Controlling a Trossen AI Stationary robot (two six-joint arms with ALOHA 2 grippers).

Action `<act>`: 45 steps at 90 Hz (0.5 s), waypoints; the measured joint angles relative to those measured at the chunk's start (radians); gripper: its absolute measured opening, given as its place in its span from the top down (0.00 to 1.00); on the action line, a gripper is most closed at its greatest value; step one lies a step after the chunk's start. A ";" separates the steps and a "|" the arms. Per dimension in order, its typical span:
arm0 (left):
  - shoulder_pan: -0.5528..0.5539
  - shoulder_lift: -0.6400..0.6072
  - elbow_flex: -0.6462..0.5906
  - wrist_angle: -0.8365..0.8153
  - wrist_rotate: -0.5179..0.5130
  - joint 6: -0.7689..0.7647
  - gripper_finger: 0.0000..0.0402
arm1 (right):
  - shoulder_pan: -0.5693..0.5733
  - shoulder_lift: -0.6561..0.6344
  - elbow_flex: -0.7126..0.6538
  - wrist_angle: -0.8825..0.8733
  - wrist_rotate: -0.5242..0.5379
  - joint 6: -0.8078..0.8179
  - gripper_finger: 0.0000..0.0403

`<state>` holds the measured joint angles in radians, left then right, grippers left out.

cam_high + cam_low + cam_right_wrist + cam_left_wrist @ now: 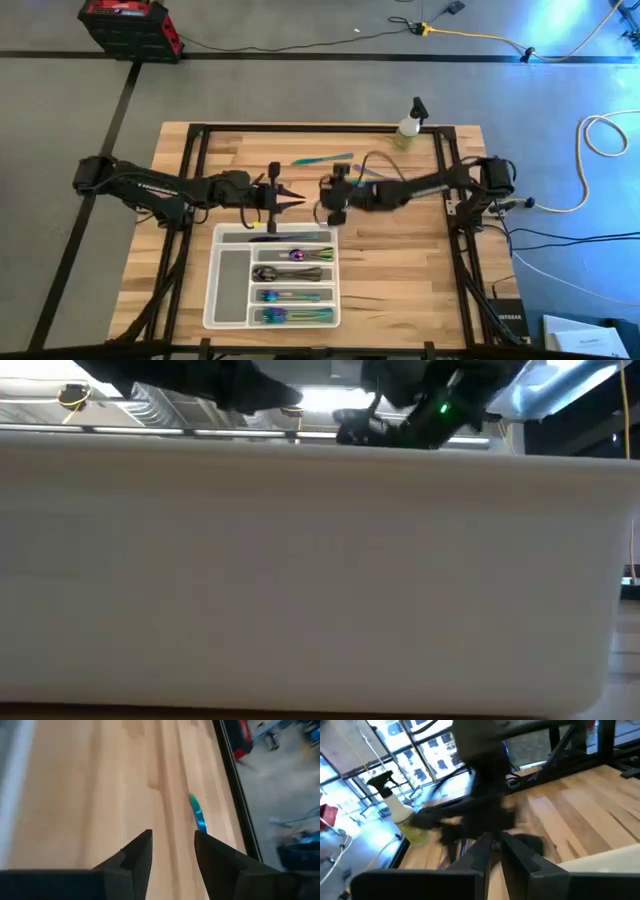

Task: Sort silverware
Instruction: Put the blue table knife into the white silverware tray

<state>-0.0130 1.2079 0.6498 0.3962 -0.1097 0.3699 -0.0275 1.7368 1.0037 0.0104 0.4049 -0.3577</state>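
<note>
Legible text: none confirmed. White lettering runs along the left arm and on a dark box off the bench's right edge; both too small to read.

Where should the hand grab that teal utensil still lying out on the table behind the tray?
Grip the teal utensil across its slim handle near mid-length, coming straight down from above. It lies flat on the bare table, so only its narrow width fits between the fingers.

Both arms are dark, near-black, with jointed segments and thin black cables; a green light glows behind the tapered, wedge-shaped black fingers.
</note>
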 joint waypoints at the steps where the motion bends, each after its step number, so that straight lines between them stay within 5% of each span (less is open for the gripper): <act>1: -0.001 -0.001 0.000 0.001 0.001 0.002 0.94 | -0.013 -0.001 -0.002 0.001 -0.012 -0.005 0.68; 19: -0.007 -0.031 -0.001 -0.085 0.016 -0.006 0.94 | -0.289 0.029 -0.011 -0.014 -0.234 -0.067 0.70; 45: -0.009 -0.032 -0.006 -0.135 0.020 -0.037 0.94 | -0.567 0.122 0.216 -0.246 -0.561 -0.140 0.70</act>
<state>-0.0216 1.1763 0.6438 0.2613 -0.0902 0.3326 -0.5941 1.8584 1.2192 -0.2356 -0.1561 -0.4977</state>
